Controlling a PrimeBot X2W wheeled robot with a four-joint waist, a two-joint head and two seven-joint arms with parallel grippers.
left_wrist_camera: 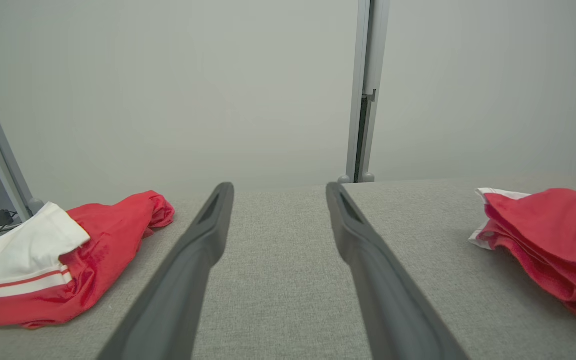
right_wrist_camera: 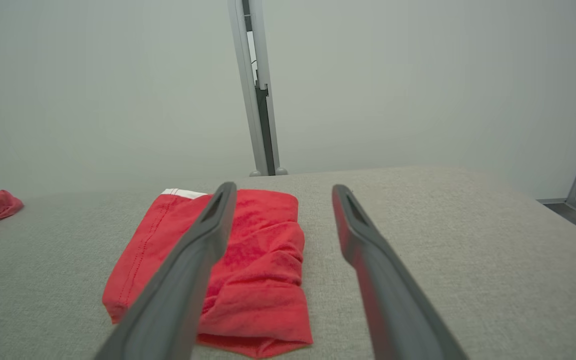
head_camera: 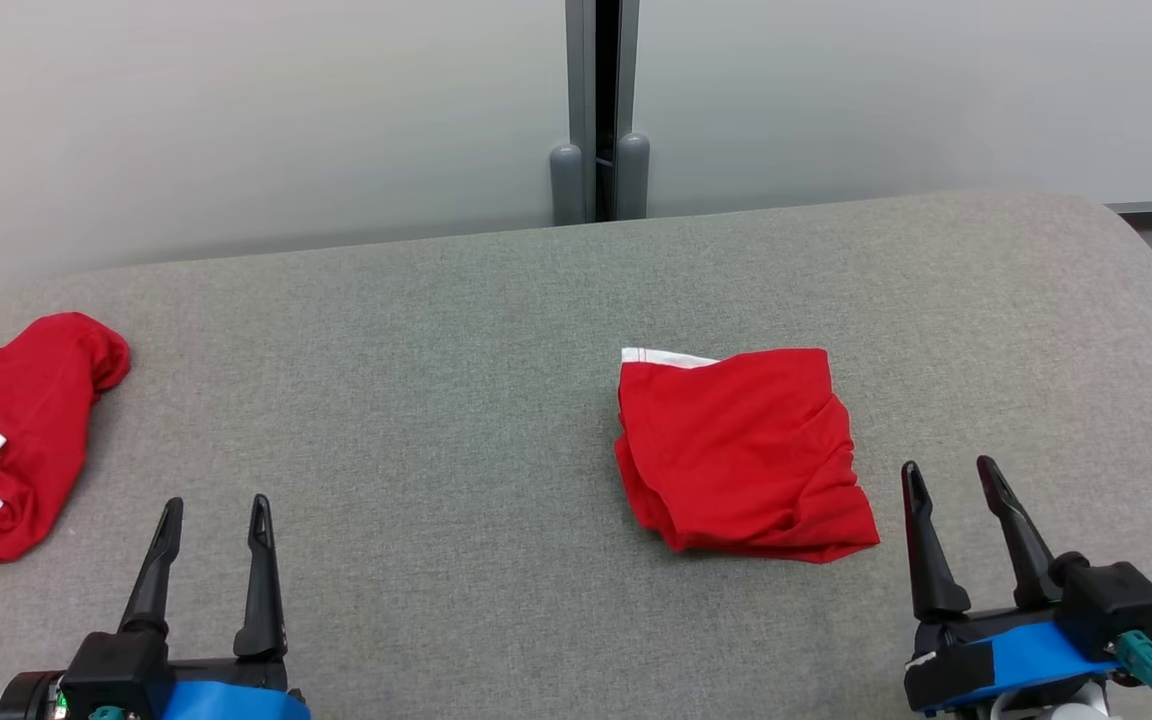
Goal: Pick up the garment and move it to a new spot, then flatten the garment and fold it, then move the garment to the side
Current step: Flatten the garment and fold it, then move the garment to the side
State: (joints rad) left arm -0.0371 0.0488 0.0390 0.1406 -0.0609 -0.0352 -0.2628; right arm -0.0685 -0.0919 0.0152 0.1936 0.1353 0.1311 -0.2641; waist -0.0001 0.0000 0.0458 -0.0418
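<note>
On the far left of the grey tabletop you can see a crumpled red and white garment. Your left end effector hangs just to its right, fingers apart, holding nothing. Past the middle lies the folded red garment, flat, with its white edge on the far side. It looks nearly square, so I cannot tell you a long side. Your right end effector sits just right of its near corner, fingers apart and empty. I think your right arm is the closer one if you want to slide the folded red garment further aside
</note>
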